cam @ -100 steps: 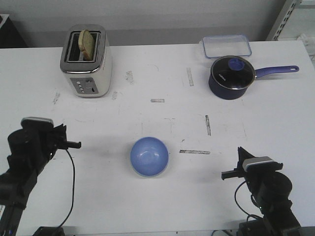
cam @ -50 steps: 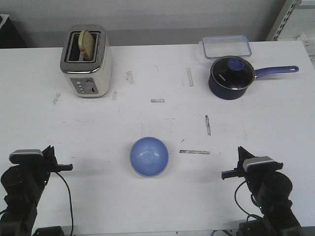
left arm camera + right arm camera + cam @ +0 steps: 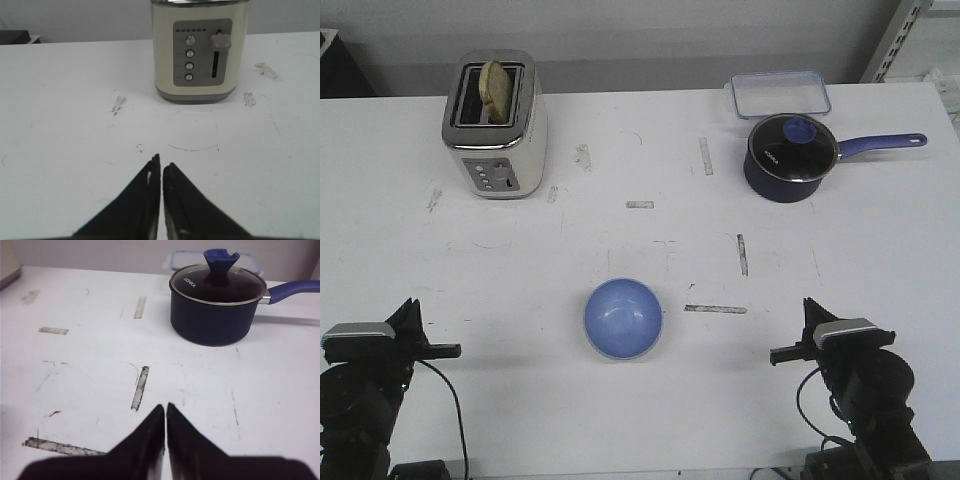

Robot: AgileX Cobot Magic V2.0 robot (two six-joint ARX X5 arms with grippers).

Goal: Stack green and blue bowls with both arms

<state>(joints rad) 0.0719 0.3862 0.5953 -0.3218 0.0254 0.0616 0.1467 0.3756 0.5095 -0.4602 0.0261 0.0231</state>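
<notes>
The light blue bowl [image 3: 623, 318] sits upright on the white table, near the front middle. The pale green bowl does not show as a separate thing in any view. My left gripper [image 3: 408, 308] is shut and empty at the front left, well to the left of the bowl. In the left wrist view, my left gripper [image 3: 161, 162] points toward the toaster. My right gripper [image 3: 809, 310] is shut and empty at the front right, well to the right of the bowl. In the right wrist view, my right gripper [image 3: 165, 407] points toward the saucepan.
A cream toaster [image 3: 496, 125] with a slice of bread stands at the back left and also shows in the left wrist view [image 3: 200, 50]. A dark navy saucepan [image 3: 792, 156] with a lid and long handle stands at the back right. A clear lidded box [image 3: 779, 93] lies behind it.
My left arm has drawn back and down toward the front left corner of the table. The right arm and the blue bowl have not moved.
</notes>
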